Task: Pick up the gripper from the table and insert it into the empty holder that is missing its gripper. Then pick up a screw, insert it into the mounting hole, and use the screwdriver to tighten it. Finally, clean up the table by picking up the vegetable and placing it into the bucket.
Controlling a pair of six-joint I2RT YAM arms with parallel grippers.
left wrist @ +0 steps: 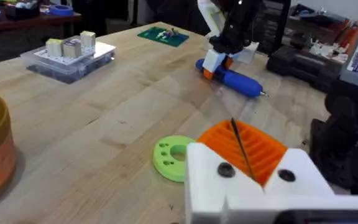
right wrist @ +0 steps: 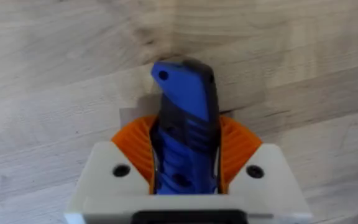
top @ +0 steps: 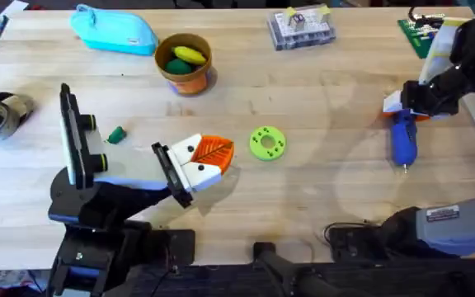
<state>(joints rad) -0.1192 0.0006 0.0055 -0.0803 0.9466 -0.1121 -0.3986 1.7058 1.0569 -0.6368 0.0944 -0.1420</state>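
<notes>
Nearest the camera, the left hand (top: 190, 169) lies low over the bench (top: 320, 190), its orange ribbed pads near the lime-green disc (top: 267, 142); its fingers are closed. Just beyond its arm sits the vegetable (top: 117, 134), a dark-green chunk lying loose on the wood, not yet cleared away. Out to the right, the right hand (top: 404, 106) is opening around the screwdriver (top: 403, 139), letting go of the upper body while the thin tip points free. Farther back stands the bucket (top: 185, 63), with yellow and green pieces inside, and the light-blue pouch (top: 115, 31) beside it. A clear parts box (top: 302, 28) rests at the far edge.
</notes>
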